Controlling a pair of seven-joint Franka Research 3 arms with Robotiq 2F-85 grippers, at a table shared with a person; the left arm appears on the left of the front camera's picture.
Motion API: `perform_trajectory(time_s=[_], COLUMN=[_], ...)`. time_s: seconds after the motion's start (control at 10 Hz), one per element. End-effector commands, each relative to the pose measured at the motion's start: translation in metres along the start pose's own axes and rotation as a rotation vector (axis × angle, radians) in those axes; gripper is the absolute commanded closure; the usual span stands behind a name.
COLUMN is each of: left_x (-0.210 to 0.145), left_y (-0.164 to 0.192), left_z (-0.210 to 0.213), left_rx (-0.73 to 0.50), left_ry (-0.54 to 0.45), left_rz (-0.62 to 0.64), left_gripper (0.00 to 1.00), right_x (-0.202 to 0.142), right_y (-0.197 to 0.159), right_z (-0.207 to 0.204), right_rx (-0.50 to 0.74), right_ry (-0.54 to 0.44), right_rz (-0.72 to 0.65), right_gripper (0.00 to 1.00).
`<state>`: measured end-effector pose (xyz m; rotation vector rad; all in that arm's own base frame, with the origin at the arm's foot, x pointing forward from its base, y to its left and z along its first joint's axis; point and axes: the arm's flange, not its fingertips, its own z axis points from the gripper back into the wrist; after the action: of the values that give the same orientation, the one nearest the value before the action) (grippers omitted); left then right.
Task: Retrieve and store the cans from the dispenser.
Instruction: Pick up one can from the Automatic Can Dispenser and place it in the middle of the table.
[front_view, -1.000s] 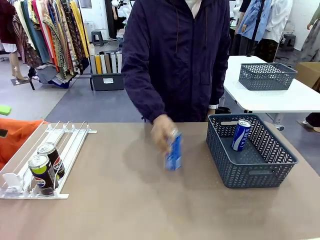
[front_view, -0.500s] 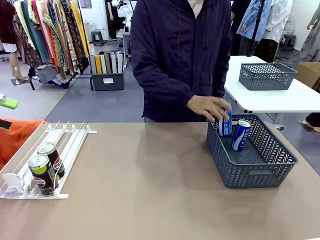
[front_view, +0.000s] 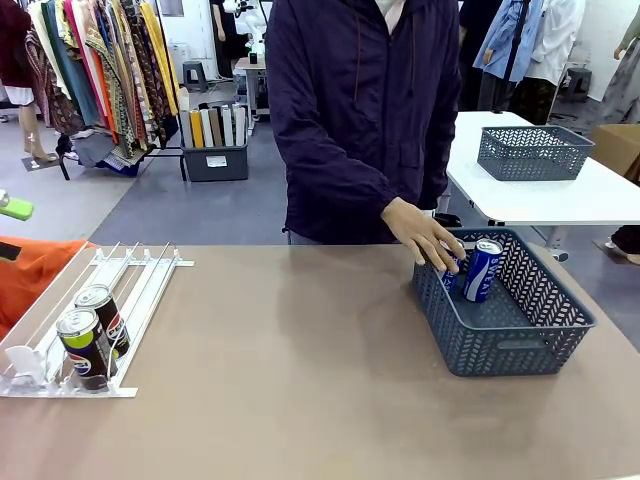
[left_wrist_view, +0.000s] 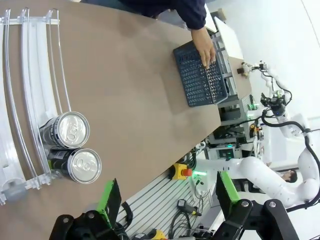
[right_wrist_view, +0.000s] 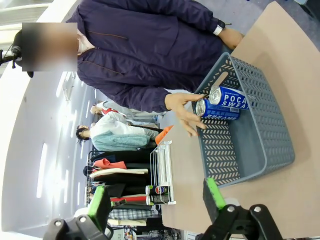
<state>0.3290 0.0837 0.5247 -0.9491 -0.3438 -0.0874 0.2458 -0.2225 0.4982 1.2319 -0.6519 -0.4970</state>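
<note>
Two black Pepsi cans (front_view: 85, 348) (front_view: 103, 313) stand at the near end of the white dispenser (front_view: 140, 275) on the table's left. From above, their silver lids (left_wrist_view: 80, 165) (left_wrist_view: 70, 130) lie just ahead of my open left gripper (left_wrist_view: 167, 195), between the dispenser rails (left_wrist_view: 30, 75). A person's hand (front_view: 425, 235) holds a blue can (front_view: 451, 266) inside the grey basket (front_view: 500, 345), beside another blue Pocari can (front_view: 482, 270). My right gripper (right_wrist_view: 155, 197) is open and empty, away from the basket (right_wrist_view: 220, 155) with both blue cans (right_wrist_view: 227, 97) (right_wrist_view: 215, 110).
The brown tabletop (front_view: 290, 360) between dispenser and basket is bare. An orange cloth (front_view: 30, 270) lies left of the dispenser. A second grey basket (front_view: 532, 152) sits on a white table behind. My right arm (left_wrist_view: 270, 175) shows far off in the left wrist view.
The person's hand carried a blue can from the table's middle rightward and lowered it into the basket next to the other blue can. The Pepsi cans have not moved.
</note>
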Motion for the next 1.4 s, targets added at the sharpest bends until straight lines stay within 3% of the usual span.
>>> perform_trajectory(time_s=[0.0, 0.2, 0.5, 0.6, 0.8, 0.9, 1.0, 1.2, 1.3], left_x=[-0.001, 0.0, -0.008, -0.011, -0.006, -0.001, -0.01, -0.01, -0.009], left_y=[0.001, 0.0, -0.069, -0.078, -0.082, -0.084, -0.089, -0.089, -0.088], left_z=[0.002, 0.0, -0.045, -0.058, -0.085, -0.086, -0.08, -0.08, -0.088], left_rx=[-0.006, 0.0, 0.769, 0.98, 1.095, 1.091, 0.924, 0.924, 1.005], left_ry=[0.008, 0.0, 0.278, 0.249, 0.26, 0.205, 0.163, 0.163, 0.18], left_rz=[-0.011, 0.0, 0.01, 0.083, 0.054, 0.081, 0.007, 0.007, 0.018], left_gripper=[0.0, 0.0, 0.0, 0.0, 0.0, 0.0, 0.0, 0.0, 0.0], right_x=[0.002, 0.002, 0.002, 0.002, 0.002, 0.002, 0.002, 0.002, 0.002], right_y=[0.001, 0.001, 0.001, 0.001, 0.001, 0.001, 0.001, 0.001, 0.001], right_z=[-0.002, -0.002, -0.002, -0.002, -0.002, -0.002, -0.002, -0.002, -0.002], right_rx=[0.031, 0.031, 0.031, 0.031, 0.031, 0.031, 0.031, 0.031, 0.031], right_ry=[-0.013, -0.013, -0.013, -0.013, -0.013, -0.013, -0.013, -0.013, -0.013], right_rz=[0.024, 0.024, 0.024, 0.024, 0.024, 0.024, 0.024, 0.024, 0.024], right_gripper=[0.0, 0.0, 0.0, 0.0, 0.0, 0.0, 0.0, 0.0, 0.0])
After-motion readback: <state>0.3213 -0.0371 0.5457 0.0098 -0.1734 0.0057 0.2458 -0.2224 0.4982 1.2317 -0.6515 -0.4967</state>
